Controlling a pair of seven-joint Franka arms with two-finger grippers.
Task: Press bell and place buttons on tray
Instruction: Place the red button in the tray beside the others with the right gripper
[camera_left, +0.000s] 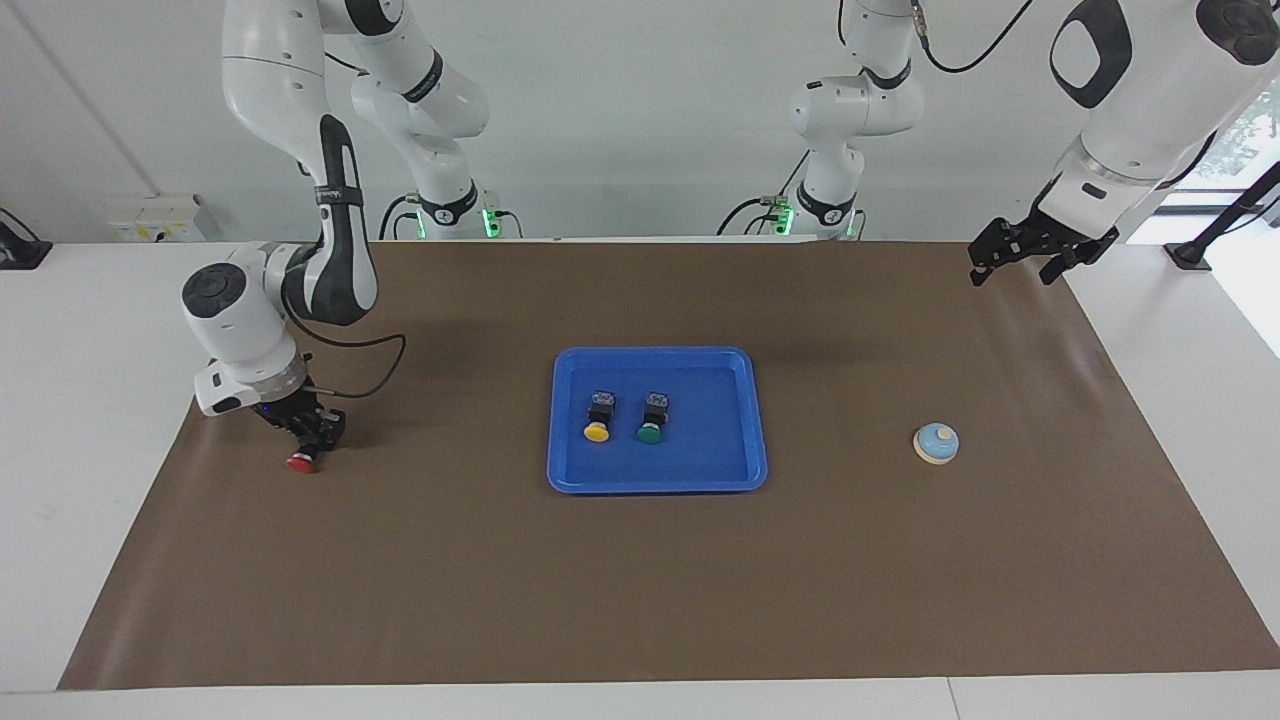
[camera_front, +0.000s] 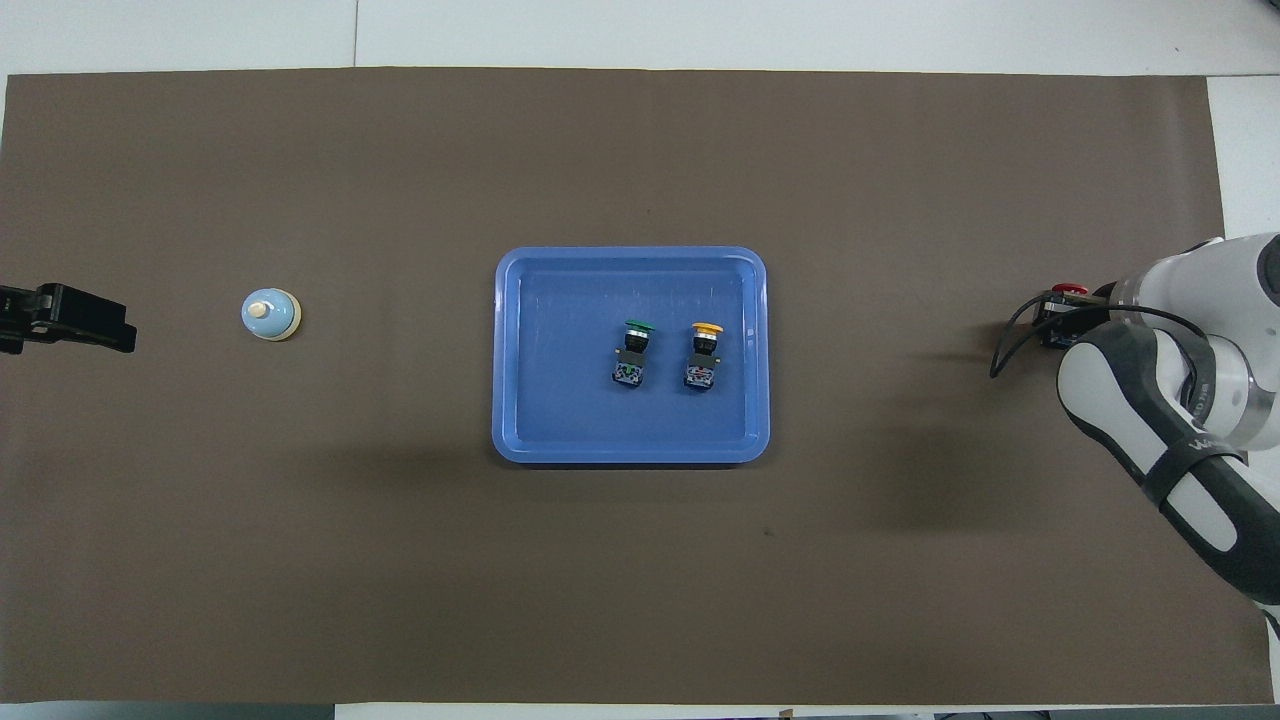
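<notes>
The blue tray (camera_left: 658, 475) (camera_front: 520, 360) lies mid-table and holds the yellow button (camera_left: 597, 418) (camera_front: 704, 353) and the green button (camera_left: 652, 418) (camera_front: 634, 351), both on their sides. The red button (camera_left: 301, 460) (camera_front: 1073, 290) is at the right arm's end of the mat, with my right gripper (camera_left: 312, 436) shut on its black body, low over the mat. The light-blue bell (camera_left: 936, 443) (camera_front: 270, 314) sits toward the left arm's end. My left gripper (camera_left: 1012, 262) (camera_front: 75, 320) waits open, raised over the mat's corner by its base.
A brown mat (camera_left: 640, 590) covers the table. A black cable (camera_left: 370, 370) loops from the right wrist over the mat. White tabletop borders the mat at both ends.
</notes>
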